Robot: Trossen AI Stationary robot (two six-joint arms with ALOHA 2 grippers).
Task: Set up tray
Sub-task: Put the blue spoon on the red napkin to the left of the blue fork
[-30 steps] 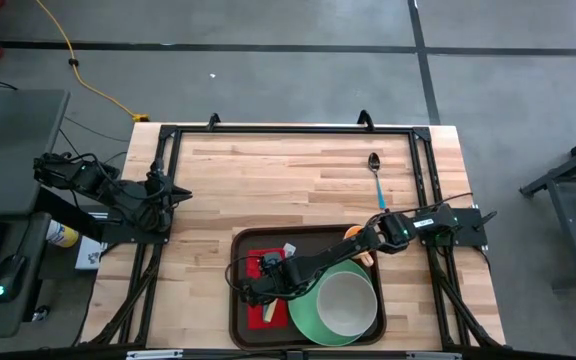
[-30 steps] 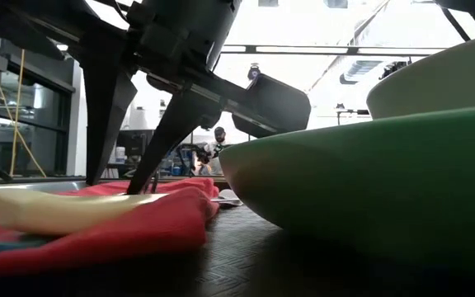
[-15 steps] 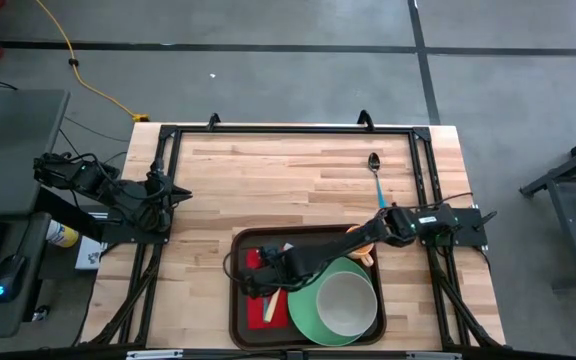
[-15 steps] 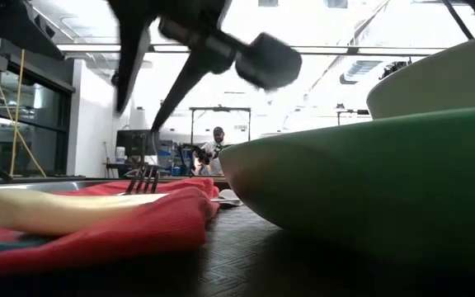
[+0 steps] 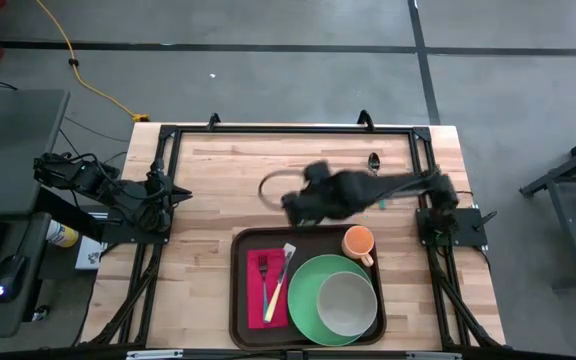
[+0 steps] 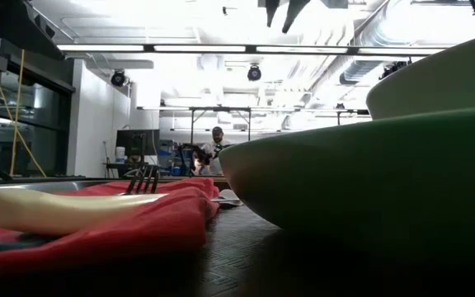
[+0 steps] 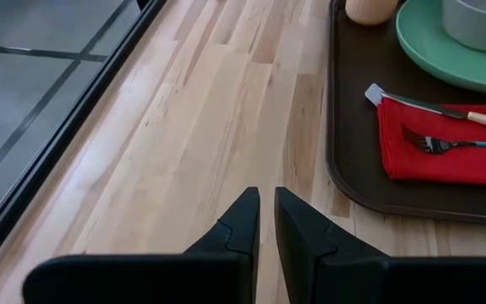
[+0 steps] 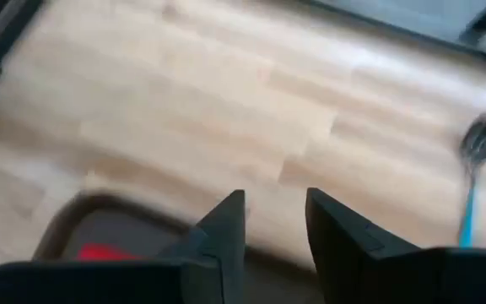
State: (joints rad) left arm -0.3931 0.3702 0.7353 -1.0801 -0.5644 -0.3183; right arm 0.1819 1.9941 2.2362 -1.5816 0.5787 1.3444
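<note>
The dark brown tray point(image 5: 241, 310) lies at the table's near edge. In it a red napkin point(image 5: 258, 300) carries a fork point(image 5: 265, 275) and a cream-handled knife point(image 5: 280, 283). Beside them are a green plate point(image 5: 308, 300) holding a pale bowl point(image 5: 346, 305), and an orange cup point(image 5: 358, 241). A blue-handled spoon point(image 5: 374, 170) lies on the table beyond the tray. My right gripper point(image 5: 293, 207) is open and empty, above the table past the tray's far rim; it also shows in its wrist view point(image 8: 275, 207). My left gripper point(image 7: 267, 207) is shut and empty at the table's left side.
Bare wood lies left of the tray point(image 7: 353, 173) and beyond it. A black frame point(image 5: 288, 130) runs around the table's edges. The low view shows the napkin point(image 6: 97, 223), the fork's tines point(image 6: 144, 177) and the plate's side point(image 6: 361, 190) close up, with a person far off in the room.
My right gripper has risen from the red napkin in the tray and swung fast toward the table's far edge, ending above the bare wood. The fork stays lying on the napkin beside the knife.
</note>
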